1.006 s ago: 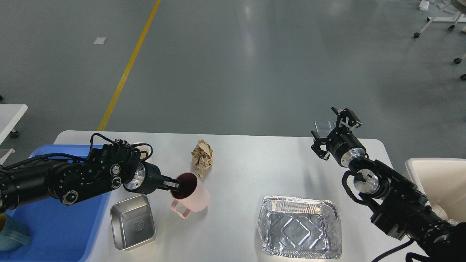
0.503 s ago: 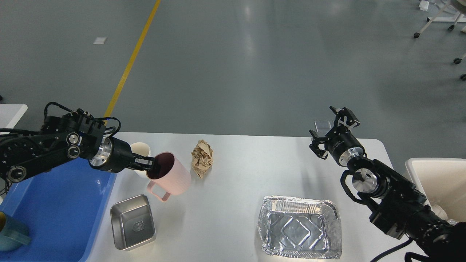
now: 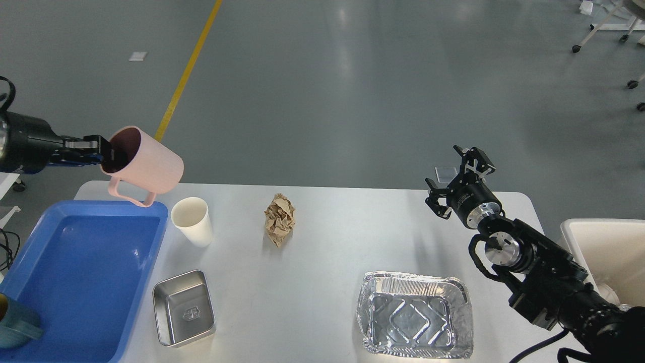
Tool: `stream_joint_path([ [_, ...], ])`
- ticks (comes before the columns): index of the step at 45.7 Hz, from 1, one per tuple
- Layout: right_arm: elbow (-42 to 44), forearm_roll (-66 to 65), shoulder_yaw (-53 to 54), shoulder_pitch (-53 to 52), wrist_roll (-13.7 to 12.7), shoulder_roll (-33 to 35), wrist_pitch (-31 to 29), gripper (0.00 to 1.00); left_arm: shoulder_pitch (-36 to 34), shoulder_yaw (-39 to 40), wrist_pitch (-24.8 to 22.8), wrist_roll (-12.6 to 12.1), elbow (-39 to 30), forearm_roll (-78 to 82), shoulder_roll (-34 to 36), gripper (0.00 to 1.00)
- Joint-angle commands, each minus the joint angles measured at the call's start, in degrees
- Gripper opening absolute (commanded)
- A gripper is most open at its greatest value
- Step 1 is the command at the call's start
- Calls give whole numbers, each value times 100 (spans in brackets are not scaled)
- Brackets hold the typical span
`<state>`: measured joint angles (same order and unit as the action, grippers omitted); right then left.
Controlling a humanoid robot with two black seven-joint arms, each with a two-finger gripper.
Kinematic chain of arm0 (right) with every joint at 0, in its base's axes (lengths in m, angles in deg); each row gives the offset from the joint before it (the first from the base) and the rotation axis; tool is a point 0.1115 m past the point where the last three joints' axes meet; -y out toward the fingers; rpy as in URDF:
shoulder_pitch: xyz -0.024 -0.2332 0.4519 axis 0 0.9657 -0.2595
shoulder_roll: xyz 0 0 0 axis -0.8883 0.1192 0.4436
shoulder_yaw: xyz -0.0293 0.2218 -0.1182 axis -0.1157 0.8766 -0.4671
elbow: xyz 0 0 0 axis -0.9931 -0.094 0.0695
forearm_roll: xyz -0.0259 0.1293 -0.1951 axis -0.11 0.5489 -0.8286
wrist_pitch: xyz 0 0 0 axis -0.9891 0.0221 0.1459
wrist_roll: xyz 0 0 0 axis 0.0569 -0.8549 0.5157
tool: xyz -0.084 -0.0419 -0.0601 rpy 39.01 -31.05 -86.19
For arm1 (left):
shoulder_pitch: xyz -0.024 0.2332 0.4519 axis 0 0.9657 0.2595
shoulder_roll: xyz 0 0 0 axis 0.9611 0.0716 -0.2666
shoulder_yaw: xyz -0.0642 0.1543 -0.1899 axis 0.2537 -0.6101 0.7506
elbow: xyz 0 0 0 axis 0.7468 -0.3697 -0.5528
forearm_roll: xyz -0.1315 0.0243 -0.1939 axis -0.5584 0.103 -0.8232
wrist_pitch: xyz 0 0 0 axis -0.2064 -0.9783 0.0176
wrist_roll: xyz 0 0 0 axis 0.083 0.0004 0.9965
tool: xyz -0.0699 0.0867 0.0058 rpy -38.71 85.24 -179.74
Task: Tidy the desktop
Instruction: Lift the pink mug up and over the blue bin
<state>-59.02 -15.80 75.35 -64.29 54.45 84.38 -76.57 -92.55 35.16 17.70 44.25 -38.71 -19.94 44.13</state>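
The surface (image 3: 327, 302) spread below the camera. On it, right of the blue tray (image 3: 80, 272), stood a steel tin (image 3: 184, 308), then a paper cup (image 3: 192, 221). Above the tray's far edge, the left pincer (image 3: 103, 151) was clamped on a pink mug (image 3: 143, 164). The right pincer (image 3: 456, 181) was apart.

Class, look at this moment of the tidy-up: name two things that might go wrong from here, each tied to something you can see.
1. The left gripper holds the pink mug by its rim only, tilted in the air above the blue tray's far edge; it might slip or swing and drop.
2. The white paper cup stands just beside the tray's corner, below the mug; lowering the mug carelessly may knock it over.
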Motion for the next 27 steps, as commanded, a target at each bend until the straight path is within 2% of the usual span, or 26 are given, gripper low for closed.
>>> stream_joint_path([
  [1,-8,0,-9,3,0,-9,0,100,-169,4,-35,176,-88,-21,576,0],
  [11,-8,0,-9,12,0,-44,0,100,-257,13,-114,185,-439,-47,1367,0],
  [27,10,0,-9,12,0,-44,0,100,-310,277,-228,150,-598,-38,2141,0],
])
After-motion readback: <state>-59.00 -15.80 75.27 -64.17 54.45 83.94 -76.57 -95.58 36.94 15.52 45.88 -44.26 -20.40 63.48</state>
